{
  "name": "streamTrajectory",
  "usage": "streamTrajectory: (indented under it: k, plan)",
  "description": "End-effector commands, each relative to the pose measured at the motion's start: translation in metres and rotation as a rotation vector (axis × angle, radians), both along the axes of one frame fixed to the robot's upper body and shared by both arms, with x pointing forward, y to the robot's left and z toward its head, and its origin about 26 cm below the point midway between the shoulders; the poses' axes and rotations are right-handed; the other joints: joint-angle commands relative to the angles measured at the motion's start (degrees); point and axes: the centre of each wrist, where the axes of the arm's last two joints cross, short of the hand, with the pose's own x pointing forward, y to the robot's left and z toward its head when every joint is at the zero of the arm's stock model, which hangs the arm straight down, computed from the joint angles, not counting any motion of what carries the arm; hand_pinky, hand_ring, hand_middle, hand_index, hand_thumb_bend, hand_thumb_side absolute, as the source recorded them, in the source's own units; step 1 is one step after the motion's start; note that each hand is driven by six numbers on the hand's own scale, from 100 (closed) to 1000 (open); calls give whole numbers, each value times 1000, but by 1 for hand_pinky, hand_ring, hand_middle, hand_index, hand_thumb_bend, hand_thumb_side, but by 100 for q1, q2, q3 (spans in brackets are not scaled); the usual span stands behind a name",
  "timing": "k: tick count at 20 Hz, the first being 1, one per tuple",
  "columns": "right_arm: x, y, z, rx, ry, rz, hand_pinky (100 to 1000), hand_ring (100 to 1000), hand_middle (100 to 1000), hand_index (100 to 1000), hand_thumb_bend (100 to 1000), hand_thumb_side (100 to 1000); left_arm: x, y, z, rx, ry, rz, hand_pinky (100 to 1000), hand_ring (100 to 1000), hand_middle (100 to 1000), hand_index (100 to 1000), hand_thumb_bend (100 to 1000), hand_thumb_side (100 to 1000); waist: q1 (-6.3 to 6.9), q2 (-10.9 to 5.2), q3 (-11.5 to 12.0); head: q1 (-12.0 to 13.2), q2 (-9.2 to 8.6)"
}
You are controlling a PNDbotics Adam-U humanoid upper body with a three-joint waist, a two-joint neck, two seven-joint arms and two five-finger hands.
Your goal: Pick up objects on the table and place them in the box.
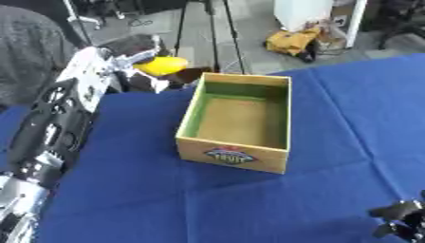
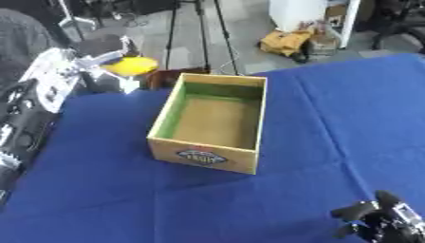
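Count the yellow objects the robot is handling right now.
1: a yellow object in the left hand, raised near the box's far left corner. The box looks empty inside. The right hand at the lower right holds nothing.

yellow object (image 1: 162, 65): blurred, partly hidden by left hand (image 1: 133, 52) | right hand (image 2: 378, 222): cut by corner

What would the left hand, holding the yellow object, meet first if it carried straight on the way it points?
Probably the box: the left hand, curled round the yellow object, points toward its far-left rim. Depth is unclear, so it may pass above the rim.
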Motion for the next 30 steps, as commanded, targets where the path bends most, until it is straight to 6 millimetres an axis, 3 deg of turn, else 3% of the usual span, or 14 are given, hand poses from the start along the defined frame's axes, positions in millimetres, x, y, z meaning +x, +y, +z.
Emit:
streamTrajectory:
  k: [1, 6, 11, 12, 14, 15, 16, 17, 18, 19, 20, 22, 25, 30]
  plan:
    - [1, 3, 7, 1, -20, 29, 529, 702, 490, 531, 100, 925, 5, -35, 3, 64, -12, -79, 237, 100, 100, 403, 100, 173, -29, -70, -7, 55, -91]
    - [1, 4, 6, 3, -17, 30, 529, 702, 491, 531, 100, 926, 13, -87, -29, 87, 29, -153, 256, 100, 100, 415, 100, 177, -28, -65, 0, -16, -98]
    - [1, 4, 6, 4, -16, 28, 529, 701, 491, 531, 100, 928, 15, -101, -60, 141, 74, -181, 405, 100, 100, 503, 100, 218, -27, -39, -4, -31, -99]
    - [1, 4, 6, 5, -16, 28, 529, 701, 491, 531, 100, 928, 16, -101, -66, 158, 85, -188, 486, 143, 150, 555, 100, 220, -28, -33, -3, -40, -100]
    - [2, 4, 5, 6, -15, 26, 529, 701, 491, 531, 100, 929, 17, -99, -75, 203, 110, -197, 642, 421, 439, 691, 107, 227, -29, -28, 3, -46, -98]
    - [2, 4, 5, 6, -14, 24, 529, 701, 491, 531, 100, 929, 18, -98, -80, 233, 129, -202, 677, 484, 502, 720, 164, 242, -29, -28, 11, -46, -98]
    - [2, 4, 5, 6, -14, 23, 529, 701, 491, 531, 100, 929, 18, -98, -83, 249, 139, -209, 725, 593, 597, 775, 202, 587, -29, -29, 22, -50, -101]
    - [2, 4, 5, 7, -15, 22, 529, 701, 492, 531, 100, 929, 18, -96, -84, 251, 140, -220, 736, 616, 619, 786, 219, 649, -29, -29, 35, -59, -106]
    - [2, 4, 6, 8, -16, 21, 529, 701, 492, 531, 100, 928, 17, -94, -85, 243, 137, -233, 772, 686, 678, 806, 249, 802, -30, -28, 50, -73, -109]
    - [2, 3, 6, 9, -17, 20, 529, 701, 492, 531, 100, 928, 17, -92, -86, 235, 134, -245, 772, 686, 678, 806, 249, 802, -31, -27, 60, -82, -110]
    - [2, 3, 6, 9, -17, 19, 530, 701, 492, 531, 100, 928, 17, -89, -85, 221, 125, -256, 835, 775, 760, 835, 359, 965, -33, -26, 78, -94, -110]
    - [2, 2, 6, 10, -18, 14, 530, 701, 492, 531, 100, 927, 15, -84, -81, 172, 90, -272, 884, 836, 815, 859, 430, 1000, -36, -28, 112, -113, -116]
    - [2, 2, 6, 10, -19, 9, 530, 702, 492, 531, 100, 927, 11, -76, -72, 79, 21, -276, 906, 863, 842, 870, 409, 1000, -35, -31, 152, -148, -125]
    - [2, 0, 7, 17, -23, -5, 530, 702, 493, 532, 100, 926, 2, -60, -60, -107, -102, -274, 864, 793, 776, 842, 117, 992, -51, -26, 261, -245, -138]
